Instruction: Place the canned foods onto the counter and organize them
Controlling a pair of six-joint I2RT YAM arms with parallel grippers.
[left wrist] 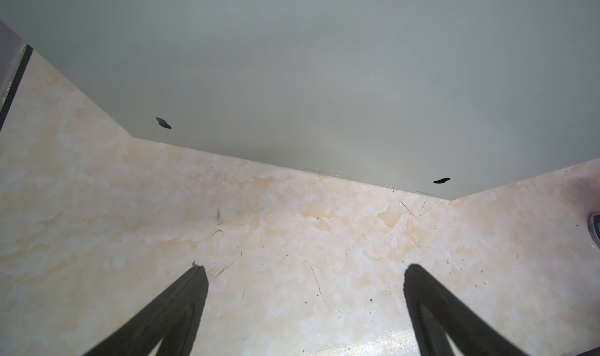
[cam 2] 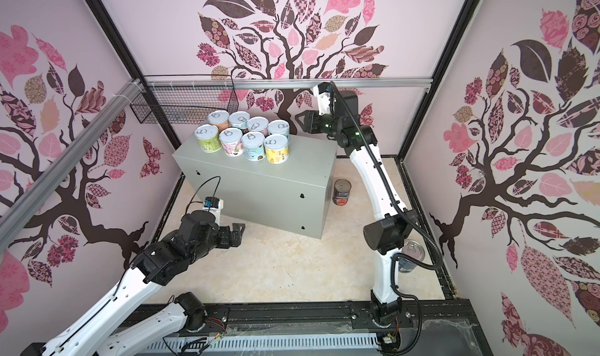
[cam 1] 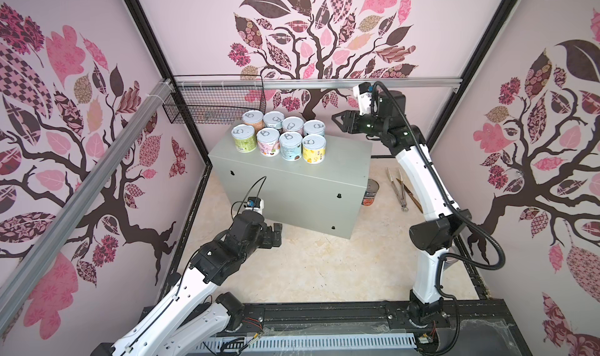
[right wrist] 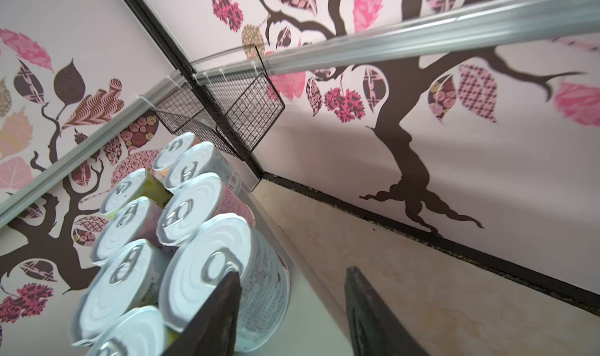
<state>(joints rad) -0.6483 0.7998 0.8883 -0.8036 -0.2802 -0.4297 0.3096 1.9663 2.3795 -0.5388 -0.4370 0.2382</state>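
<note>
- Cans (cam 1: 290, 140), eight short ones, stand in two tight rows at the far left of the counter (cam 1: 292, 188); the right part of its top is bare.
- Dark-labelled can (cam 2: 342, 192) and blue can (cam 2: 411, 253) on the floor show clearly in a top view; tongs (cam 1: 401, 188) show in a top view only.
- Right gripper (right wrist: 293, 271), jaws apart and empty, hovers beside the rows' end.
- Left gripper (left wrist: 305, 270), wide apart, is low before the counter.

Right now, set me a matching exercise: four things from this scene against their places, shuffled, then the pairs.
1 yellow can
2 dark can
3 wire basket
4 left gripper

A standing on the floor beside the counter
B hung on the back rail
C on the counter, front row
D open, facing the counter's knobbed side

Pairs: 1-C, 2-A, 3-B, 4-D
</note>
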